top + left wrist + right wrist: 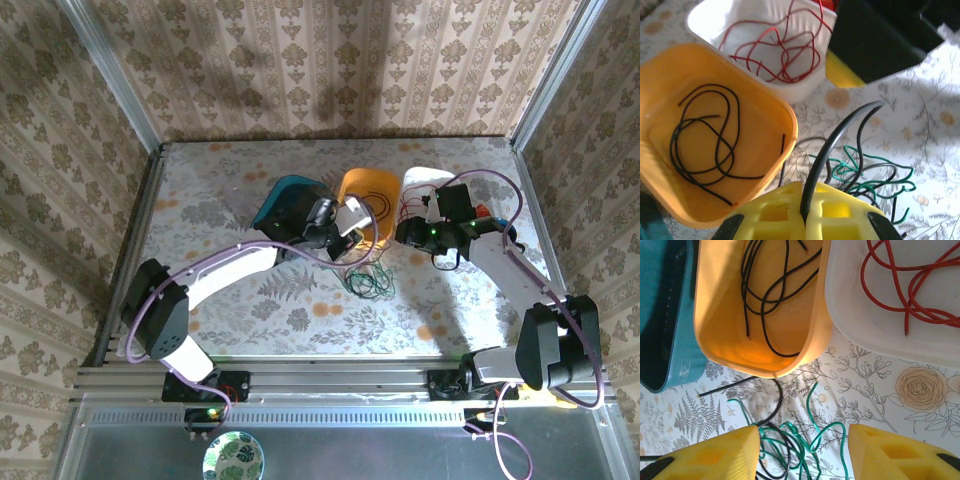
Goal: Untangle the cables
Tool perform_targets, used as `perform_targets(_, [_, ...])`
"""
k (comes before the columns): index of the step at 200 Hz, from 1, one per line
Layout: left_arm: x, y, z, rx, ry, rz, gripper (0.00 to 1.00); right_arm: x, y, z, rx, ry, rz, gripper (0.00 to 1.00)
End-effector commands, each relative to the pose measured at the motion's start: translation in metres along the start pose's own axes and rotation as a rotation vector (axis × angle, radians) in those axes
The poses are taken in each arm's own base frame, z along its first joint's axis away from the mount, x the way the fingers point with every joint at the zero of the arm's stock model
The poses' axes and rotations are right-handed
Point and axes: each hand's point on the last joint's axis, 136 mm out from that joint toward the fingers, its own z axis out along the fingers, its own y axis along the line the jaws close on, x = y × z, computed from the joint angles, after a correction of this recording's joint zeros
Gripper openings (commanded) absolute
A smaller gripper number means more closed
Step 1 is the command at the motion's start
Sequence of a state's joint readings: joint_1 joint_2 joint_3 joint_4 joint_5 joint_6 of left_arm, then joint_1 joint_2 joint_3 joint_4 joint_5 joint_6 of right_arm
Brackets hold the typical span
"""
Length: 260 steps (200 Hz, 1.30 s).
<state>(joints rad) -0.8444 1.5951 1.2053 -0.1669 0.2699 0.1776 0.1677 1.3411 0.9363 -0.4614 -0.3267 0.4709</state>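
Cables [790,437] lie tangled beneath the spread right hand [804,434]; left hand [806,202] pinches a black cable [822,152].

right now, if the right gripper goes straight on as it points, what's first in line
Most likely the green and black cables on the table, between the open fingers of the right gripper; depth unclear.

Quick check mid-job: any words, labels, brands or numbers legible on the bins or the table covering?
None readable.
The orange bin, white bin and teal bin carry no lettering.
The tablecloth bears a floral print, no words.
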Motion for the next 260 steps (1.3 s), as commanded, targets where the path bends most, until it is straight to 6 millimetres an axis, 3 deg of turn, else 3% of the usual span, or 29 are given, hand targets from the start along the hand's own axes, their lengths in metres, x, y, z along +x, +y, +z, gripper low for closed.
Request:
perform_targets(1, [-0.029,0.006,-0.017,0.046,-0.111,-0.103,0.0,-0.001,0.003,-0.007,-0.024,-0.036,-0.019,0.52])
perform_targets(42, [-0.055,0.002,-0.035,0.092,-0.156,-0.098,0.0,-0.009,-0.016,-0.018,0.086,-0.112,-0.01,0.53])
perform_targets(95, [-0.117,0.012,-0.094,0.125,-0.367,-0.143,0.0,-0.02,-0.051,-0.036,0.189,-0.236,0.106,0.55])
perform_targets(146, [-0.155,0.025,-0.14,0.141,-0.527,-0.144,0.0,-0.019,-0.058,-0.038,0.195,-0.25,0.134,0.55])
perform_targets(170, [-0.166,0.028,-0.149,0.134,-0.556,-0.124,0.0,-0.018,-0.055,-0.036,0.173,-0.246,0.133,0.55])
perform_targets(198, [-0.172,0.042,-0.144,0.092,-0.563,-0.137,0.0,-0.018,-0.05,-0.035,0.146,-0.239,0.125,0.55])
perform_targets(238, [-0.159,0.11,-0.108,-0.08,-0.515,-0.311,0.0,-0.016,-0.043,-0.033,0.11,-0.211,0.107,0.55])
perform_targets(260, [-0.149,0.13,-0.079,-0.091,-0.467,-0.352,0.0,-0.015,-0.044,-0.033,0.113,-0.213,0.104,0.56])
